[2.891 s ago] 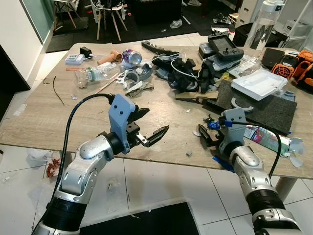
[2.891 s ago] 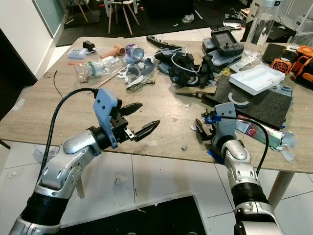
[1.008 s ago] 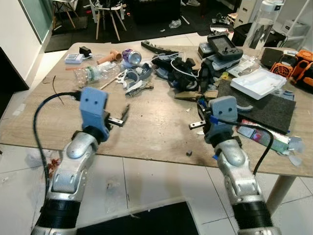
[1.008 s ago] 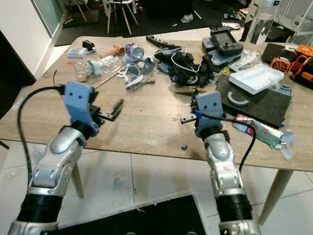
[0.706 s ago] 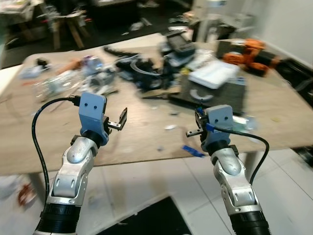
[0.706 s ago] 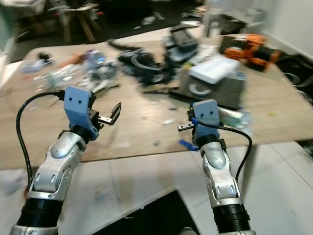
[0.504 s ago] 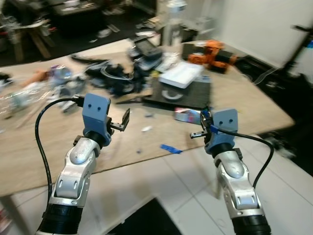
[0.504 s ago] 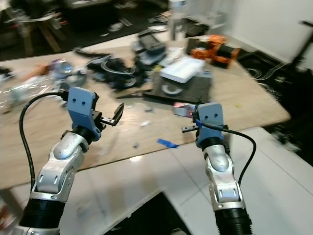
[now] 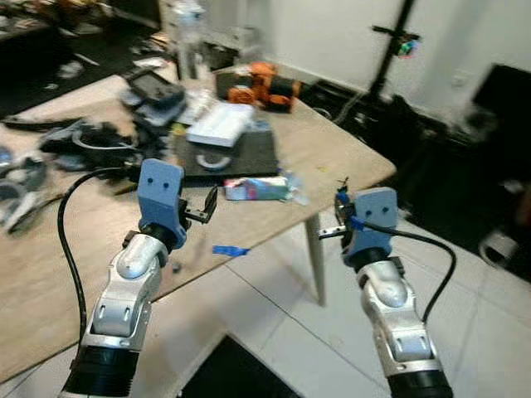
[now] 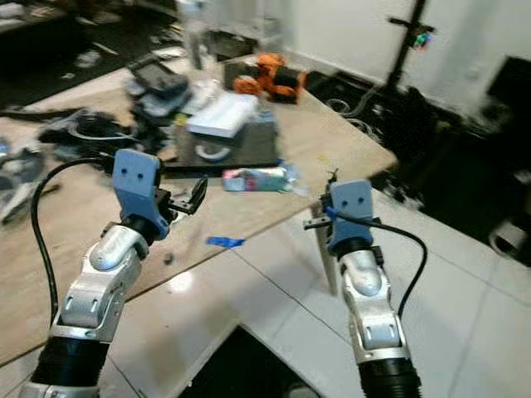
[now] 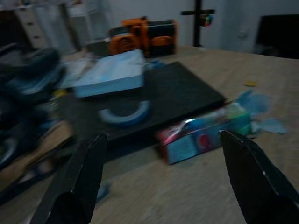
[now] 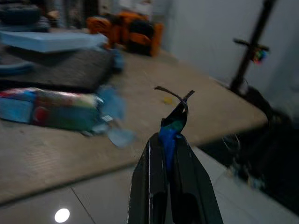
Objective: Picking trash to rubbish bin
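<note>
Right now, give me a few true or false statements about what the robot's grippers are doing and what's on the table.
1. The right gripper is shut on a small blue scrap. True.
2. The left gripper holds the crushed carton. False: its fingers are open and empty; the carton lies on the table.
3. A strip of blue tape sits at the table edge. True.
4. The white tray lies on the floor. False: it rests on the dark mat on the table.
</note>
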Tool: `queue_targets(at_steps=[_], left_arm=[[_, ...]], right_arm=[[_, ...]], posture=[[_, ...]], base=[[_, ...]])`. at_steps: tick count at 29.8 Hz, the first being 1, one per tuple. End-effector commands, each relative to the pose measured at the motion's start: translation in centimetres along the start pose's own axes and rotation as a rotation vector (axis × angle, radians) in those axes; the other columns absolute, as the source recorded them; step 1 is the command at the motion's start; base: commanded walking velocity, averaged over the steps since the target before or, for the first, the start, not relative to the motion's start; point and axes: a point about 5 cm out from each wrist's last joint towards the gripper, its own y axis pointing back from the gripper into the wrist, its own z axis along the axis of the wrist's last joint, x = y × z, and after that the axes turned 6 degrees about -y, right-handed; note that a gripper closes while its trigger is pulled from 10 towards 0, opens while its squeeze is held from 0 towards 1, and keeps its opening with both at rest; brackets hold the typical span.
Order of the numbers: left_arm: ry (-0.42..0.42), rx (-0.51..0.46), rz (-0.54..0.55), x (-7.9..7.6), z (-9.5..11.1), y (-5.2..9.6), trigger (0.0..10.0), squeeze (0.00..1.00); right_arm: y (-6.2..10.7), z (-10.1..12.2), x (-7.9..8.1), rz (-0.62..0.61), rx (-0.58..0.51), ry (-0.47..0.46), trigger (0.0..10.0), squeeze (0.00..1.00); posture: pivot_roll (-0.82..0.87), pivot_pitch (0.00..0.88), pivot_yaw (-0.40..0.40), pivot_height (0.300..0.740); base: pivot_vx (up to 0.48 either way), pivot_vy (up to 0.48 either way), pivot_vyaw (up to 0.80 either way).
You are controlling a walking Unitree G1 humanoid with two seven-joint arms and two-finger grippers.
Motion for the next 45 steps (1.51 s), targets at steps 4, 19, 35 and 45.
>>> queue_targets(at_steps=[4, 19, 35, 45], left_arm=[[0.022, -0.006, 0.009, 0.16, -0.06, 0.04, 10.0, 0.00], [0.031, -0.017, -0.008, -0.22, 0.14, -0.22, 10.0, 0.00], [0.007, -0.017, 0.004, 0.03, 0.10, -0.69, 10.0, 0.00], [0.016, -0.010, 0.006, -0.34, 0.01, -0.77, 10.0, 0.00]], right_arm=[[0.13, 0.02, -0.37, -0.019, 0.005, -0.001, 10.0, 0.00], [0.06, -0.17, -0.19, -0.026, 0.012, -0.026, 10.0, 0.00], [-0.01, -0.47, -0.10, -0.036, 0.023, -0.038, 10.0, 0.00], [0.04, -0.60, -0.29, -0.043, 0.036, -0.035, 10.0, 0.00]], posture=[[0.01, 0.149, 0.055, 0.740], [0.01, 0.134, 0.051, 0.740], [0.01, 0.123, 0.051, 0.740], [0.00, 0.142, 0.048, 0.740]], base=[[0.000, 0.000, -0.80], [0.000, 0.000, -0.80], [0.000, 0.000, -0.80], [0.000, 0.000, -0.80]])
